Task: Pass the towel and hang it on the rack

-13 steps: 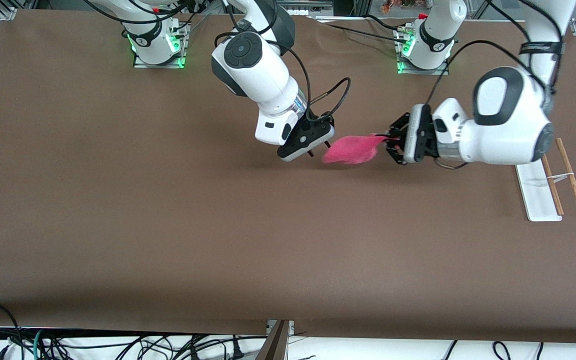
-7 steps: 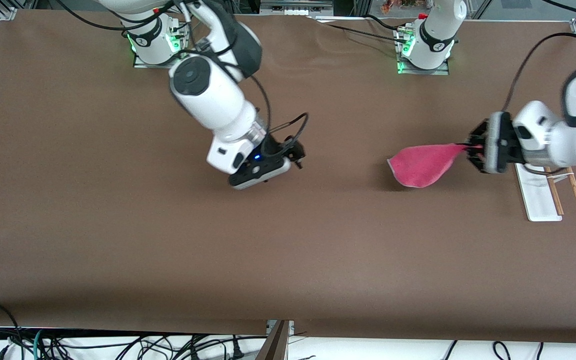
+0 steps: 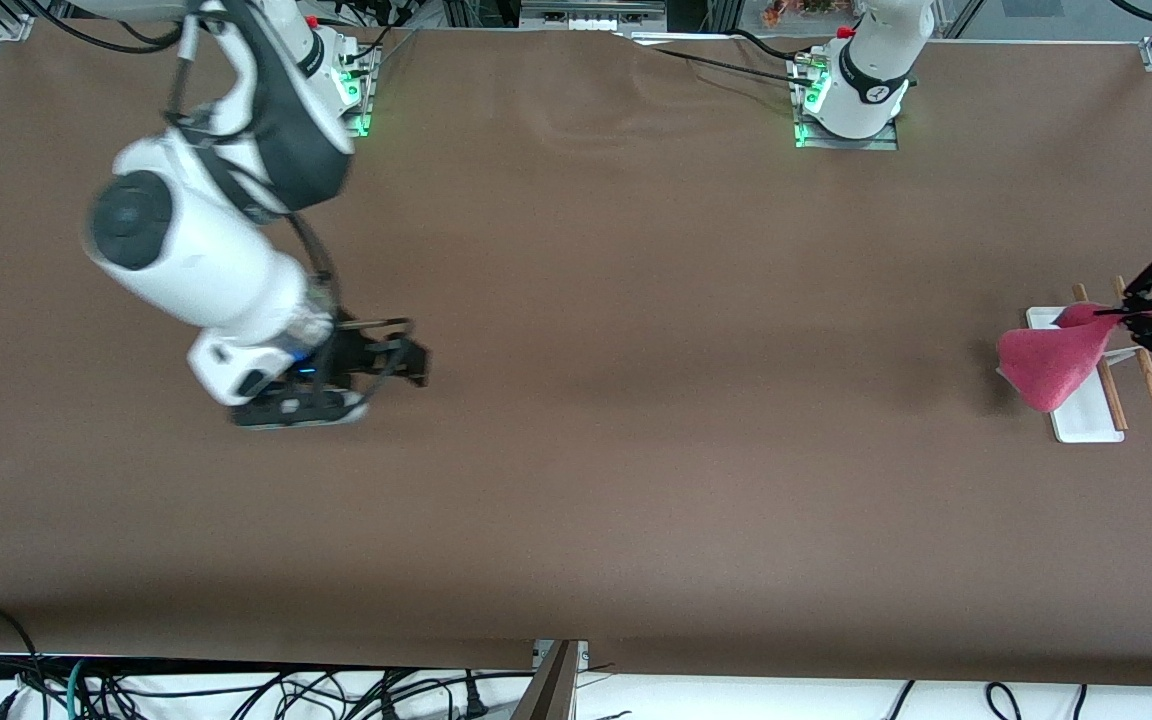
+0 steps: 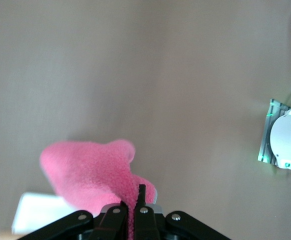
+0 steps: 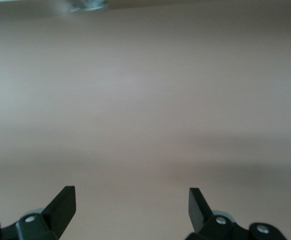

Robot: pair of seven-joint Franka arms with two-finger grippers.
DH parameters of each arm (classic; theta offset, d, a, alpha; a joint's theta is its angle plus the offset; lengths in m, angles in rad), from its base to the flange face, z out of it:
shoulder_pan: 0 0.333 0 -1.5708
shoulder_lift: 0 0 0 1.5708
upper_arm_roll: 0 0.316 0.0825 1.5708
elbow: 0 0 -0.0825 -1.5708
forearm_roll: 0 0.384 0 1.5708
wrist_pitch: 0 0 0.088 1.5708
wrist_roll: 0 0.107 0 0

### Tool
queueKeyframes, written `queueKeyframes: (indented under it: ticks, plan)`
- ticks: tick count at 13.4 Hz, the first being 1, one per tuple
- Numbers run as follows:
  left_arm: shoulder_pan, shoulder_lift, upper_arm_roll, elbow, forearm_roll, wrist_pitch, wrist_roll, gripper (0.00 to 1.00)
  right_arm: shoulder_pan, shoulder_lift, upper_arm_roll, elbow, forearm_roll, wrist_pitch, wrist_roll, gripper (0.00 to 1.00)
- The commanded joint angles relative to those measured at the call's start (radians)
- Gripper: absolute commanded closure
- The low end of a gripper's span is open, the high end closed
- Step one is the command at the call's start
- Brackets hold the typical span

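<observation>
You are looking down on a wide table [image 3: 576, 480] covered in a plain brown sheet that wrinkles slightly near the edge farthest from the front camera. Along the edge nearest that camera a white strip [image 3: 736, 695] shows, with a tangle of dark cables [image 3: 236, 690] lying on it and a dark wooden post [image 3: 551, 685] rising at the middle. Silver aluminium framing [image 3: 11, 25] stands at the corner by the right arm's end. Two metal mounting plates [image 3: 846, 140] glow green at their rims. The light is even and soft, throwing only faint shadows on the sheet.
</observation>
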Motion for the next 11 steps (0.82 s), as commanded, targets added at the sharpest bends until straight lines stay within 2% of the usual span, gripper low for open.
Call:
queueKeyframes:
  ticks: [1,4,6,7,9,11]
  plan:
    - [0.041,0.124,0.046,0.151,0.028,-0.027,0.001,1.00,-0.030,-0.083,-0.081,-0.021,-0.014,-0.089,-0.005,0.00]
    - [0.044,0.150,0.138,0.191,0.028,0.038,0.091,1.00,-0.081,-0.153,-0.141,-0.069,-0.021,-0.164,-0.002,0.00]
    - [0.047,0.176,0.175,0.192,0.028,0.081,0.113,1.00,-0.101,-0.204,-0.185,-0.100,-0.026,-0.180,-0.006,0.00]
    - [0.055,0.198,0.186,0.192,0.026,0.101,0.116,1.00,-0.107,-0.220,-0.195,-0.103,-0.028,-0.207,-0.025,0.00]
    - [0.082,0.231,0.186,0.190,0.025,0.123,0.124,1.00,-0.113,-0.244,-0.198,-0.102,-0.084,-0.255,-0.074,0.00]
    - [0.084,0.254,0.186,0.185,0.026,0.153,0.124,0.98,-0.127,-0.266,-0.198,-0.102,-0.116,-0.284,-0.207,0.00]
